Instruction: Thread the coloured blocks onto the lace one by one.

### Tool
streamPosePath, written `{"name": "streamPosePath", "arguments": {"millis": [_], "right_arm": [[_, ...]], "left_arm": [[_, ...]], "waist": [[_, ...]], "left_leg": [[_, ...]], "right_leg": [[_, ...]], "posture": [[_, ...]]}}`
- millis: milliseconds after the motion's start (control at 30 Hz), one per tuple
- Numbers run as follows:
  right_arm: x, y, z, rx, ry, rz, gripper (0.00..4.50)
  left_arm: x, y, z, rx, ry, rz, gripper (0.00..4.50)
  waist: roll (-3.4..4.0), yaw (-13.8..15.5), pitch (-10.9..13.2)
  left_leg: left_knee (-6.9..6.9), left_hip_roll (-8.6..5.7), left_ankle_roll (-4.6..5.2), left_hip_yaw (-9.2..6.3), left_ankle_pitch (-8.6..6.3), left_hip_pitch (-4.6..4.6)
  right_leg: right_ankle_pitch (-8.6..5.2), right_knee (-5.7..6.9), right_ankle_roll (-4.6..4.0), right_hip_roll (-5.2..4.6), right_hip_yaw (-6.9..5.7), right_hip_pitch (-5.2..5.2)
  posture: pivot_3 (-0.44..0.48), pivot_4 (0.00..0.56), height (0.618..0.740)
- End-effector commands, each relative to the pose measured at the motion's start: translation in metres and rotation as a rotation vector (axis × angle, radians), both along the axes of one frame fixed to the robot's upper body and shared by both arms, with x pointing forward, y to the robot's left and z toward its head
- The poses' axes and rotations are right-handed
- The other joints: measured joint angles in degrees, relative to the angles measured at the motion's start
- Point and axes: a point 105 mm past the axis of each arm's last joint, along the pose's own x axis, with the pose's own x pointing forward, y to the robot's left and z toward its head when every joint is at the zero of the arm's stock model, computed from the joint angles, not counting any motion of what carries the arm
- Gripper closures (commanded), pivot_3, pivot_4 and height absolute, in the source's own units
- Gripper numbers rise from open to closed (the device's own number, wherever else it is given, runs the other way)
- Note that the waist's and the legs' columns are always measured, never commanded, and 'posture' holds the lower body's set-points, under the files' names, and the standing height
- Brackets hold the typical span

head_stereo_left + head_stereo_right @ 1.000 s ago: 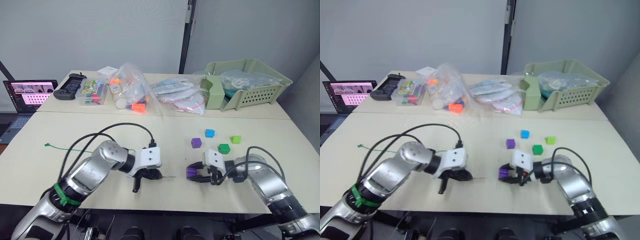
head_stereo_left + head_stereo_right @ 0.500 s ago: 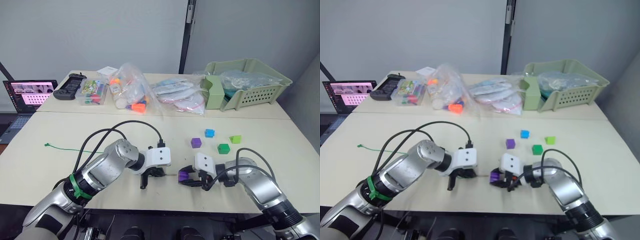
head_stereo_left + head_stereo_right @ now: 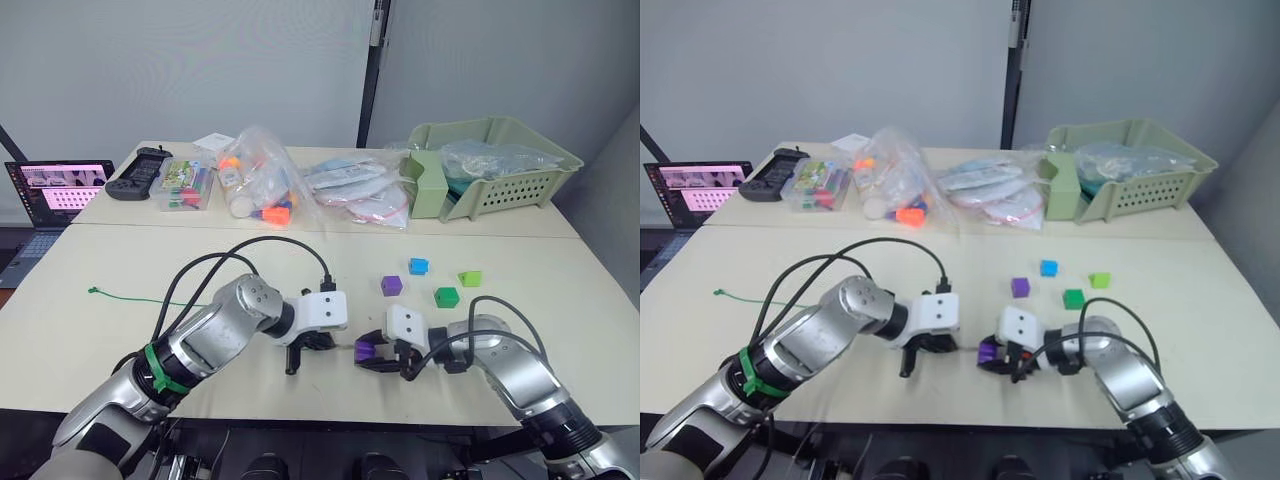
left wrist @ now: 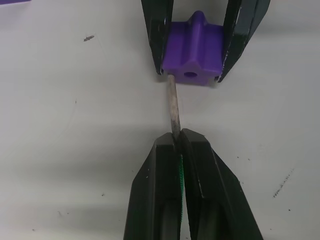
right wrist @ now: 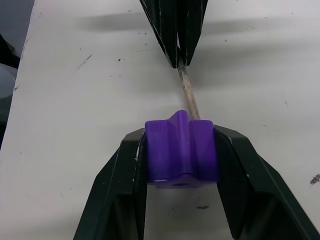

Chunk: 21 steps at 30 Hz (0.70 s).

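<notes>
My right gripper (image 5: pixel 180 134) is shut on a purple block (image 5: pixel 181 150), holding it just above the table near the front edge. My left gripper (image 4: pixel 177 139) faces it, shut on the lace's stiff pale tip (image 4: pixel 173 102). The tip touches the block's face just beside its hole (image 4: pixel 190 75). Behind my left arm the green lace (image 3: pixel 130 296) trails off to the left across the table. A second purple block (image 3: pixel 392 285), a blue one (image 3: pixel 419 266), a dark green one (image 3: pixel 447 296) and a lime green one (image 3: pixel 470 278) lie loose behind my right gripper.
Across the back of the table stand a pale green basket (image 3: pixel 505 165), plastic bags of parts (image 3: pixel 262 185), a clear box (image 3: pixel 187 186) and a black controller (image 3: pixel 140 172). A laptop (image 3: pixel 60 190) sits off the far left.
My left gripper moved right with the lace tip and my right gripper moved left with the purple block. The gap between them closed, so the tip now meets the block.
</notes>
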Motion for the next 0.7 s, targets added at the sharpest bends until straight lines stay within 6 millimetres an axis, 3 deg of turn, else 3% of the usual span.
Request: {"name": "streamPosePath", "arguments": {"millis": [33, 700], "right_arm": [[0.003, 0.005, 0.004, -0.002, -0.034, -0.006, 3.12], [0.003, -0.01, -0.003, -0.038, -0.025, -0.041, 3.12]], "left_arm": [[-0.004, -0.008, 0.006, -0.008, -0.016, -0.05, 4.5], [-0.012, 0.011, 0.002, 0.026, 0.039, -0.039, 4.5]], "waist": [[0.0, 0.0, 0.0], [0.0, 0.3, 0.0]], "left_leg": [[0.0, 0.0, 0.0, 0.0, 0.0, 0.0], [0.02, -0.01, 0.0, 0.0, 0.0, 0.07]], "right_leg": [[0.0, 0.0, 0.0, 0.0, 0.0, 0.0], [0.0, 0.01, 0.0, -0.02, 0.0, 0.08]], "posture": [[0.0, 0.15, 0.74], [0.0, 0.15, 0.74]]}}
